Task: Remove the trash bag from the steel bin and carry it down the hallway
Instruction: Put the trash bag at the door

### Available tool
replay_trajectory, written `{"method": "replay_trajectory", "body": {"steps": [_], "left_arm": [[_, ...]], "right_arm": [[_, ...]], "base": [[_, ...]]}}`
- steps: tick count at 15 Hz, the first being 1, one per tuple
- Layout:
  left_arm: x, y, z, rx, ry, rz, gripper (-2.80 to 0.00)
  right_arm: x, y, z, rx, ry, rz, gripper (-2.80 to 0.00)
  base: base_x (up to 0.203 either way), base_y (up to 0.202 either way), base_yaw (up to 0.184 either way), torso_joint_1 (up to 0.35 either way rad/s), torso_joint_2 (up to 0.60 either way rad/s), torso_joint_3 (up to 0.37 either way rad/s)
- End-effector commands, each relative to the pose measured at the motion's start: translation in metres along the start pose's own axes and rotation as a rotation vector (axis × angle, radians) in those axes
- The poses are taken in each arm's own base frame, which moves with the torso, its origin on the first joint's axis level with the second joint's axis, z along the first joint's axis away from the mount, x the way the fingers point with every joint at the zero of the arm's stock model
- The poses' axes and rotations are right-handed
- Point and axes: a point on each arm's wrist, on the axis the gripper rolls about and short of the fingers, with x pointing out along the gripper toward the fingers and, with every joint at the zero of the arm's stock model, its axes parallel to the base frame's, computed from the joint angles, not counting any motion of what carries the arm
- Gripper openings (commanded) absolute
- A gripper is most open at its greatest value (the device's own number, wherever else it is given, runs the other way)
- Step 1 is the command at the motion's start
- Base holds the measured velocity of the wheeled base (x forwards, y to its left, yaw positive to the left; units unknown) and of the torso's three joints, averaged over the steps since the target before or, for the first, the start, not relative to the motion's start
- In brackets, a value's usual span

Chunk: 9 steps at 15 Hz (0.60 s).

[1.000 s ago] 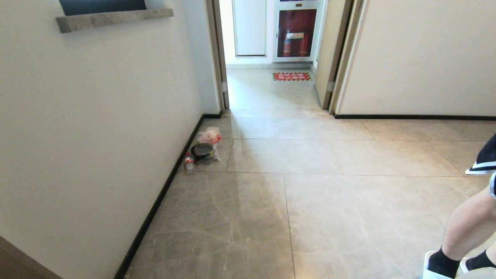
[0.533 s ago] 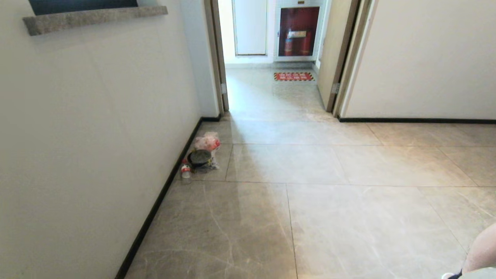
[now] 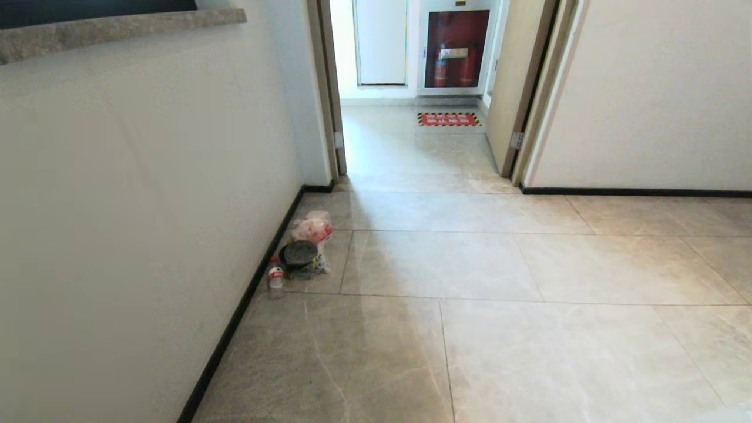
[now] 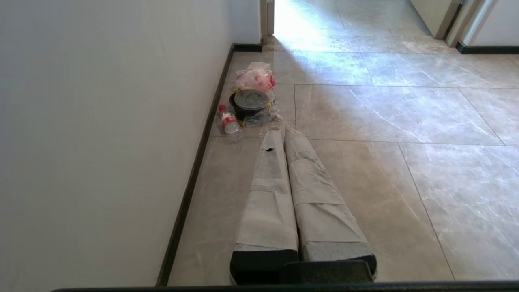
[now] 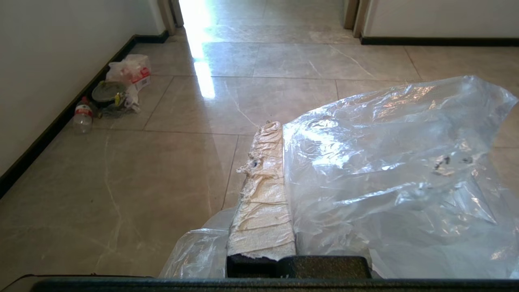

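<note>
My right gripper [image 5: 281, 126] is shut on the trash bag [image 5: 389, 162], a thin clear plastic bag. In the right wrist view the bag billows over one cloth-wrapped finger and hides it; the other finger [image 5: 263, 190] shows beside it. The bag's contents are hidden. My left gripper [image 4: 284, 132] is shut with nothing in it, its two taped fingers pressed together above the hallway floor [image 4: 365, 182]. Neither gripper shows in the head view, which looks along the beige tiled hallway [image 3: 470, 264]. The steel bin is out of view.
Against the left wall lie a white bag with red print [image 3: 311, 226], a black pot [image 3: 298, 254] and a small plastic bottle [image 3: 275, 277]. Ahead is a doorway [image 3: 411, 153] with an open door [image 3: 517, 88], a red mat [image 3: 449, 119] and a fire extinguisher cabinet [image 3: 455, 50].
The whole head view has shifted, so the camera has moved: the rubbish by the wall sits lower in the picture. The person's legs at the right edge have gone out of view.
</note>
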Motion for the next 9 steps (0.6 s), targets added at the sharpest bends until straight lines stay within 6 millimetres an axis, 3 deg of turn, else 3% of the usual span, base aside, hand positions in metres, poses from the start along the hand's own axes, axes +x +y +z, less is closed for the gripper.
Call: {"method": "replay_trajectory", "body": {"steps": [1,9], "left_arm": [[0.0001,0.0,-0.0004,0.0,0.002,0.0,-2.8],[0.0001,0.0,-0.0004,0.0,0.002,0.0,-2.8]], "right_arm": [[0.0002,0.0,-0.0004,-0.001,0.002,0.001,-2.8],[0.0002,0.0,-0.0004,-0.001,0.002,0.001,-2.8]], "base": [[0.193,0.0,0.0,0.0,0.0,-0.004],[0.187,0.0,0.001,0.0,0.0,0.001]]}}
